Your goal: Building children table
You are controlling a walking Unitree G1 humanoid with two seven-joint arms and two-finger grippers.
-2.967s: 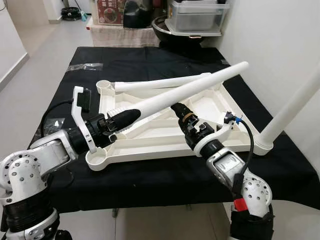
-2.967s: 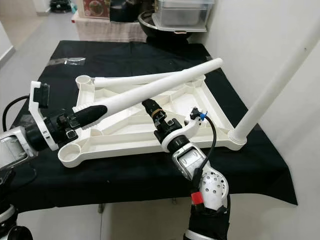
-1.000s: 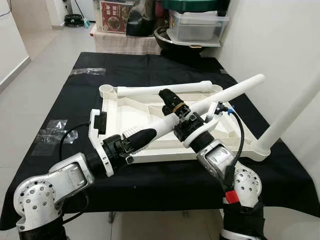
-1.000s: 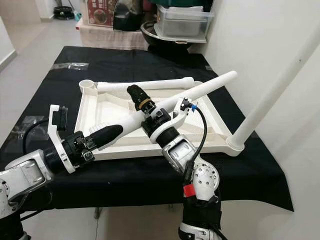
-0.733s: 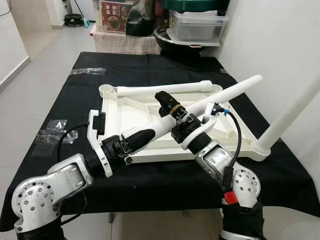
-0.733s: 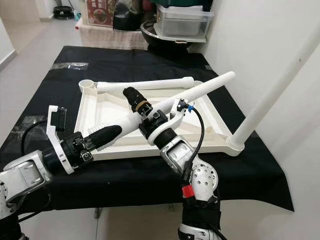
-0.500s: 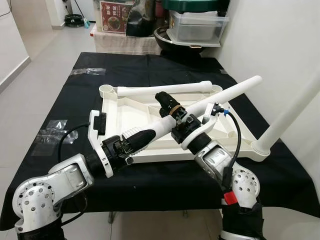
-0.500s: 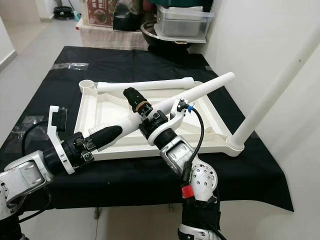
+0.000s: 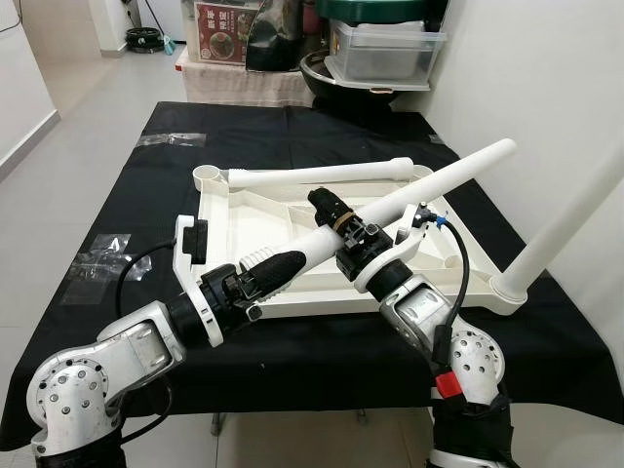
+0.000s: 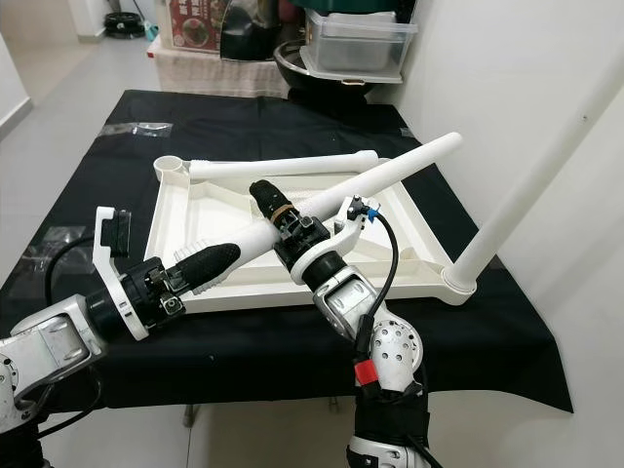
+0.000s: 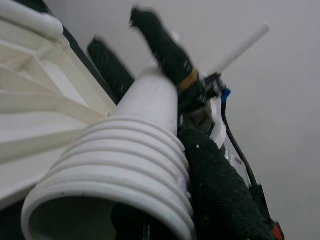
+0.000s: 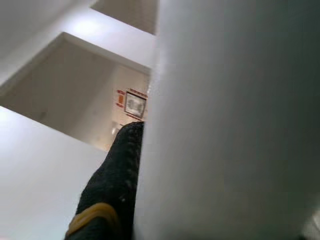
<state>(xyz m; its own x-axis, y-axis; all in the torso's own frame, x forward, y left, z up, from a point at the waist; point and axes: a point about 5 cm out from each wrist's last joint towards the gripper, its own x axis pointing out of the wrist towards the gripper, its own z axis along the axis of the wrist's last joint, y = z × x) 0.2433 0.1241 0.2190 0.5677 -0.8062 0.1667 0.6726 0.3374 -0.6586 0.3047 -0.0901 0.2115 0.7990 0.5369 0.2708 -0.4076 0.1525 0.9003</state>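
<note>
Left gripper (image 9: 276, 269): clamped on the threaded end of the leg (image 9: 409, 192).
Right gripper (image 9: 336, 216): closed on the leg's middle, further up.
Leg: slanting above the tabletop (image 9: 283, 210), clear of it.
Socket (image 9: 206, 176): empty, at the far corner beyond both grippers.
Advice: keep both grips firm, aim the thread squarely into a socket before turning.

Since 3 s ago: right gripper (image 9: 336, 216) has moved from under the raised table leg (image 9: 429, 185) to clasp it mid-shaft; left gripper (image 9: 261, 274) has pulled the ribbed end nearer the table's front edge; over the last second the leg's far tip rose slightly.
</note>
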